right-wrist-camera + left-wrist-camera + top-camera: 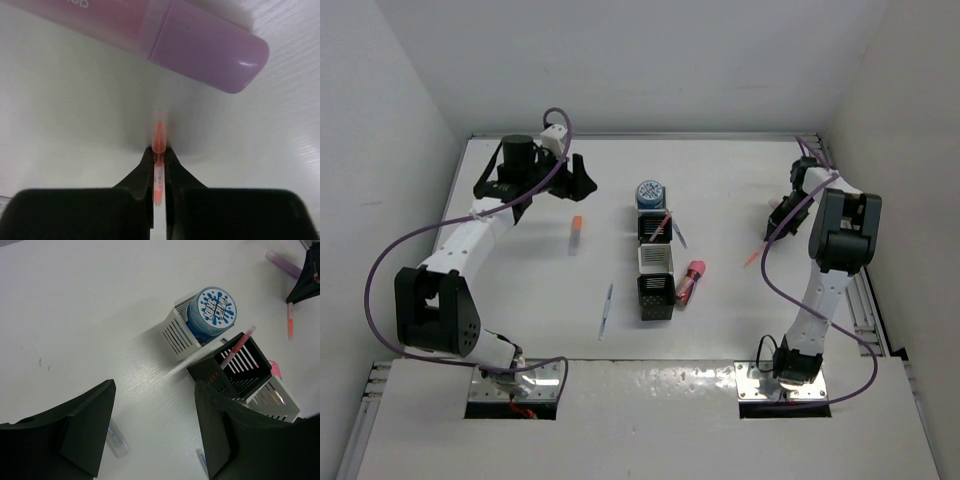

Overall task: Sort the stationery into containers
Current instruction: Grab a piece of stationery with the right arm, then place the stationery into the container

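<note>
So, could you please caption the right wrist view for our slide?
Right gripper pinching a thin orange pen, purple-capped marker lying ahead.

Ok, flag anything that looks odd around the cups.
The blue roll sticks up out of its white cup rather than sitting inside. A pink pen leans slantwise out of the black cup next door. Nothing looks spilled or broken.
</note>
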Motion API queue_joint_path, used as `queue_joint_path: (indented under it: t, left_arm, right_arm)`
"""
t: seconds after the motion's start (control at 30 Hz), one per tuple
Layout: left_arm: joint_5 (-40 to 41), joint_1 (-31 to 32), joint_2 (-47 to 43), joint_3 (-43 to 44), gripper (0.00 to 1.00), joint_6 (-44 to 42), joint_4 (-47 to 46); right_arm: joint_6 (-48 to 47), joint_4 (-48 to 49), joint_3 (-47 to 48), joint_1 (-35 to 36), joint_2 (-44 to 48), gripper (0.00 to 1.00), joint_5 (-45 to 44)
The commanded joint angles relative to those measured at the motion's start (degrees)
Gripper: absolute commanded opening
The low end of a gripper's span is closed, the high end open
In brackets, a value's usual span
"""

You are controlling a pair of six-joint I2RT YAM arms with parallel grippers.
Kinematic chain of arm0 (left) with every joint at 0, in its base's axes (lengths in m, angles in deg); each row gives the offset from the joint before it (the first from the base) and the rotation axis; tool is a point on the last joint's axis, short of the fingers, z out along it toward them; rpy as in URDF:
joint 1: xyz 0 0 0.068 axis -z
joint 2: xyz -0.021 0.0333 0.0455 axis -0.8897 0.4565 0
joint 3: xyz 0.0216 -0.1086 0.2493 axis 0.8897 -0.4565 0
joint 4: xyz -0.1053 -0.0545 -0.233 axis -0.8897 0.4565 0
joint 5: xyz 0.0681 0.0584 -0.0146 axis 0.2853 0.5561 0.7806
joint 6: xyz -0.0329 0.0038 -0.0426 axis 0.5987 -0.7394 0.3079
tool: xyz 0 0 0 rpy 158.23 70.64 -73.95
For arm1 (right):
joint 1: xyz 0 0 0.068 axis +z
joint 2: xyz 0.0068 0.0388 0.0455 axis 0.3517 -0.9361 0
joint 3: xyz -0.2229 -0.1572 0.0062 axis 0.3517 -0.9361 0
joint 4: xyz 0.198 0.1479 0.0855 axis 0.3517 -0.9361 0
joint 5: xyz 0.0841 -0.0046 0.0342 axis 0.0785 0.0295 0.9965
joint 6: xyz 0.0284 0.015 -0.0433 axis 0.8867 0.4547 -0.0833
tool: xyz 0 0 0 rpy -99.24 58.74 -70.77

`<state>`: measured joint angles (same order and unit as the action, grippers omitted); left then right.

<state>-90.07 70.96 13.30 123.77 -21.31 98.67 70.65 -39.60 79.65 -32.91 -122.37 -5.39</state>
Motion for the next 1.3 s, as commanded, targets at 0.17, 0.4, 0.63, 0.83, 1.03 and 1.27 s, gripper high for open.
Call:
queue_joint_path:
  t: [0.17, 0.4, 0.63, 0.83, 1.03, 1.27]
  left_arm:
    - [-1.97, -1.79, -2.55, 0.75, 0.7, 1.78, -0.46]
    - [-1.97, -3.55, -10.19, -3.55, 0.78, 2.83, -4.23]
    - [0.05, -5.39, -13.54, -6.02, 1.0, 3.97, -1.43]
    - [-1.01, -7.59, -13.63, -8.04, 1.0, 5.38, 1.56]
    - [-2.49, -10.14, -16.08, -12.86, 1.0, 8.19, -2.38]
    - [-2.76, -10.76, -16.7, -13.49, 1.0, 4.59, 0.42]
  right_arm:
    - [1.16, 0.01, -5.21, -0.25, 7.78, 0.0, 7.55]
    - [0.9, 1.75, -7.68, 1.15, 22.1, 0.0, 13.88]
    - [-6.81, 16.78, -7.24, 16.14, 35.38, 0.0, 4.06]
    - [-17.36, 33.31, -7.33, 30.76, 37.95, 0.0, -5.97]
    - [-21.68, 39.38, -4.17, 38.67, 31.54, 0.0, -11.07]
    - [-24.24, 41.31, -2.76, 46.58, 26.87, 0.0, -14.15]
